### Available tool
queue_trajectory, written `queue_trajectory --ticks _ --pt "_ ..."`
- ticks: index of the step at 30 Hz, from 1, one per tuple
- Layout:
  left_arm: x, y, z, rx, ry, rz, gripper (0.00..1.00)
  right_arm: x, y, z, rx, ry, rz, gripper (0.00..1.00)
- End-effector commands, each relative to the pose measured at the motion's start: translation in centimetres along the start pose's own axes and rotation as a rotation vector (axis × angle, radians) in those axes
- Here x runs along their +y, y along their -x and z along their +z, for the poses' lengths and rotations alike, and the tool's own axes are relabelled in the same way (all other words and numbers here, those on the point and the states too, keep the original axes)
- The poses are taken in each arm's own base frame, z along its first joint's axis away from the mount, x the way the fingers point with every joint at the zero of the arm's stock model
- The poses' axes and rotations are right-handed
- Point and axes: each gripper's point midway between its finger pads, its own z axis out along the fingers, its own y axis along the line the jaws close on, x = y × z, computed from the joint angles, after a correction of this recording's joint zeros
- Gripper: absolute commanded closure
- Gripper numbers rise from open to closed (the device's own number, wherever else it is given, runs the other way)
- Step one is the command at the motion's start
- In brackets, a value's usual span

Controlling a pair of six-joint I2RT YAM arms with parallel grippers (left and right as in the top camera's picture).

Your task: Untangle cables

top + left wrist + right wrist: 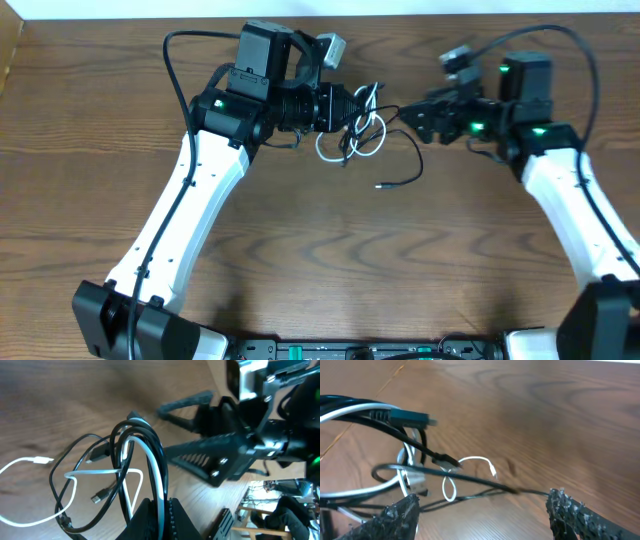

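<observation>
Left gripper (159,510): clamped on bunched loops of both the thin black cord with small plug ends (405,416) and the thin white cord (100,473). The knot sits just ahead of that gripper. Right gripper (482,502): jaws spread wide, holding nothing, just beyond the knot from the left gripper. Risk: closing on several crossed strands and pulling would likely tighten the knot. A hard pull could also drag both cords out of the left gripper

Pincer (482,506) spread wide — cables (406,416), black and white, tangled at left.
</observation>
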Motion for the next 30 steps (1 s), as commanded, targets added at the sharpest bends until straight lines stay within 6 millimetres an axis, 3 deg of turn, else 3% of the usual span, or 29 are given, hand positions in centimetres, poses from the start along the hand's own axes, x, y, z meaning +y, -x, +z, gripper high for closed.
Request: queue_trajectory --ticks 1,9,17,30 --pt "-0.3 -0.3 -0.3 0.016 -0.013 -0.027 0.93 -0.3 -1.6 2.1 0.045 0.035 0.001 0.24" --pt "-0.2 -0.7 -0.3 0.031 -0.008 -0.041 0.92 -1.5 -3.5 4.0 0.093 0.062 0.045 0.25" --pt "-0.4 -0.9 -0.1 0.035 -0.012 -0.052 0.92 -0.1 -2.8 5.0 0.066 0.110 -0.006 0.23" --pt "-0.5 -0.9 -0.1 0.036 -0.012 -0.066 0.92 -0.7 -2.3 8.4 0.035 -0.015 -0.121 0.37"
